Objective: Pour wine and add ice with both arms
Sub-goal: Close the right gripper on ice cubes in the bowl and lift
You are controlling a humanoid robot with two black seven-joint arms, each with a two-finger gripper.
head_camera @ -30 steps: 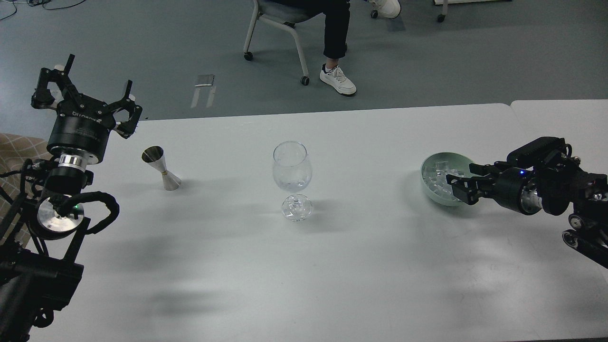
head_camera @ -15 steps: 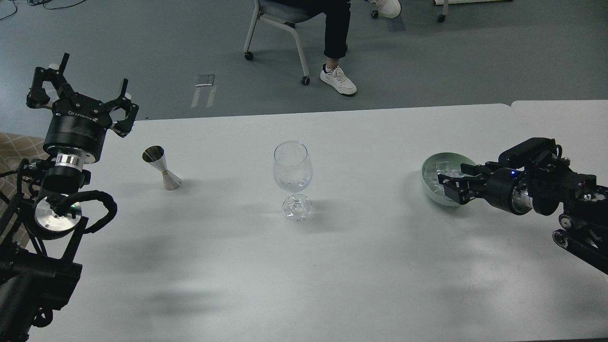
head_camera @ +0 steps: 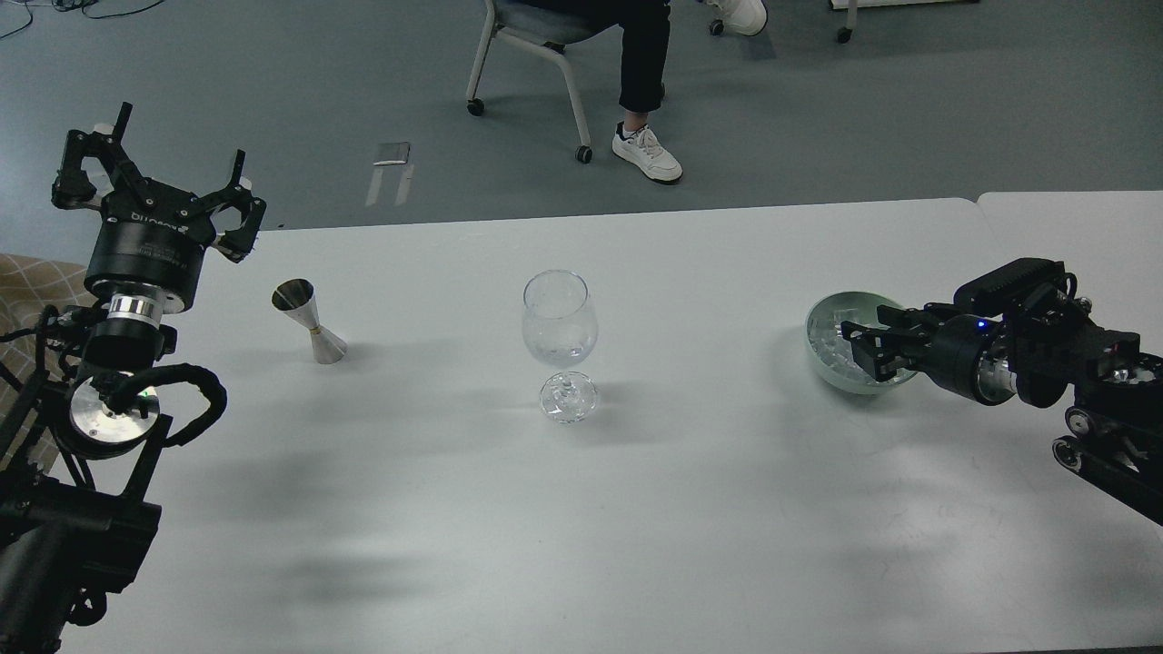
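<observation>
A clear stemmed wine glass (head_camera: 560, 318) stands upright mid-table, with nothing in its bowl. A pale green bowl (head_camera: 820, 318) at the right holds several clear ice cubes (head_camera: 829, 343). My right gripper (head_camera: 857, 345) reaches in from the right and is inside the bowl over the ice. Its fingers are slightly apart, and I cannot see a cube between them. My left gripper (head_camera: 179, 138) is open, empty and pointing up, above the table's far left corner. A steel jigger (head_camera: 310, 323) stands upright just to its right.
The white table (head_camera: 581, 509) meets a second table (head_camera: 1072, 218) at the far right. A seated person's legs and a wheeled chair (head_camera: 536, 54) are beyond the far edge. A patterned cushion (head_camera: 27, 282) lies off the left edge.
My right gripper has shifted slightly left, still inside the bowl over the ice. My left gripper stays open.
</observation>
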